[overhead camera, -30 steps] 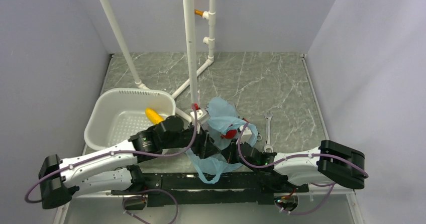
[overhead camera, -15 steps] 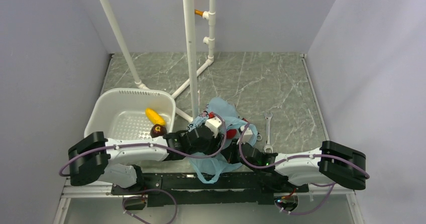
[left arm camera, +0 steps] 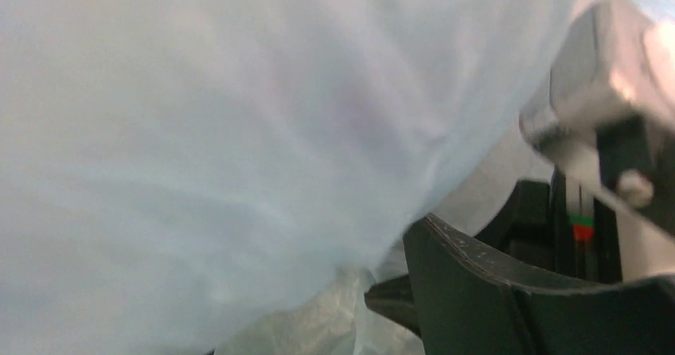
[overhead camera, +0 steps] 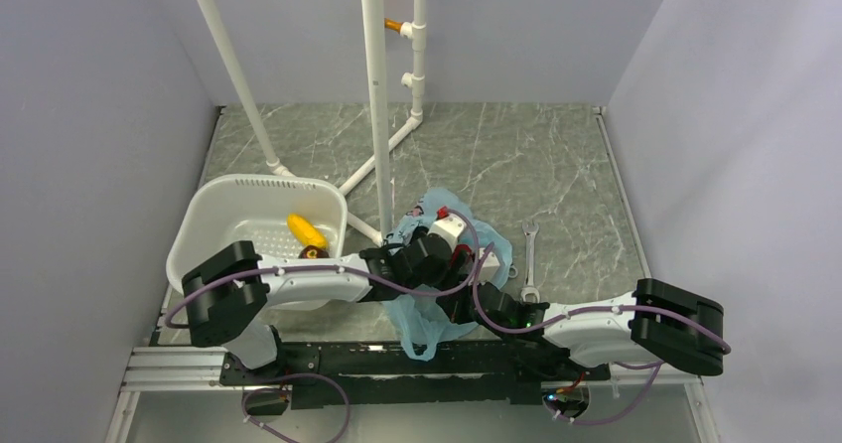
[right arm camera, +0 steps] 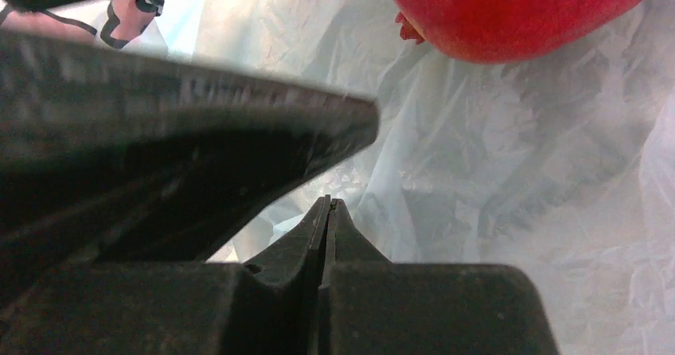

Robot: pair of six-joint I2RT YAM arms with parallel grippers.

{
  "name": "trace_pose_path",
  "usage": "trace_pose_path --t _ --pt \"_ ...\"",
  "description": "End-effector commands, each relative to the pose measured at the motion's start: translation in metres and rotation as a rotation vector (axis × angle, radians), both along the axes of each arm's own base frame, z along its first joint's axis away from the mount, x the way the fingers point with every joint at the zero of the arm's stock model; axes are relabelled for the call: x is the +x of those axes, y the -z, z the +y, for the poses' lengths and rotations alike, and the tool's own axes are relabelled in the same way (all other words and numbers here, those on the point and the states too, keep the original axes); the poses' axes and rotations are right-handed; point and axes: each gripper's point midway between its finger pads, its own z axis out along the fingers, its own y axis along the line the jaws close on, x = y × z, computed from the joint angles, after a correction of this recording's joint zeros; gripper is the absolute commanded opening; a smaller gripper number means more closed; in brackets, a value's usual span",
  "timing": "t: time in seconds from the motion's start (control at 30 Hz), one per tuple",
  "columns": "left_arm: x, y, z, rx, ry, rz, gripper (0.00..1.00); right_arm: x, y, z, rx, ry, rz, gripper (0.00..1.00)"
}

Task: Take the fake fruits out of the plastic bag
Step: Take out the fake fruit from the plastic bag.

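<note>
Crinkly light-blue plastic bag [overhead camera: 434, 206] holds the round red fake fruit [right arm camera: 517, 9]; right gripper [right arm camera: 327, 204] is pressed together, left gripper [overhead camera: 452, 246] is open.

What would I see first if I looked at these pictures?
Probably the crinkly light-blue plastic bag in the middle, where the left arm and right arm meet. Then the shiny red fruit filling the top of the right wrist view, against the bag's plastic, and the yellow fruit in the white basket on the left.
</note>
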Motion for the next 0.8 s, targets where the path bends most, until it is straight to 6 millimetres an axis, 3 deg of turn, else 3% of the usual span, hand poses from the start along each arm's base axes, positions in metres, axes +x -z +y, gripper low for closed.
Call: trace_pose_path --t 0.0,0.13,0.33,0.77 --pt "0.023 -0.020 -0.010 0.000 -0.023 -0.065 0.78 0.002 -0.012 0.007 0.056 0.002 -0.017 0.00" --pt "0.023 -0.022 -0.025 -0.055 0.036 -0.050 0.82 0.002 -0.012 0.007 0.057 0.002 -0.017 0.00" --pt "0.040 -0.017 -0.030 -0.065 0.030 -0.031 0.84 0.001 -0.012 0.007 0.061 0.001 -0.017 0.00" --pt "0.065 0.011 -0.040 0.001 0.025 -0.020 0.82 0.002 -0.012 0.007 0.057 -0.001 -0.016 0.01"
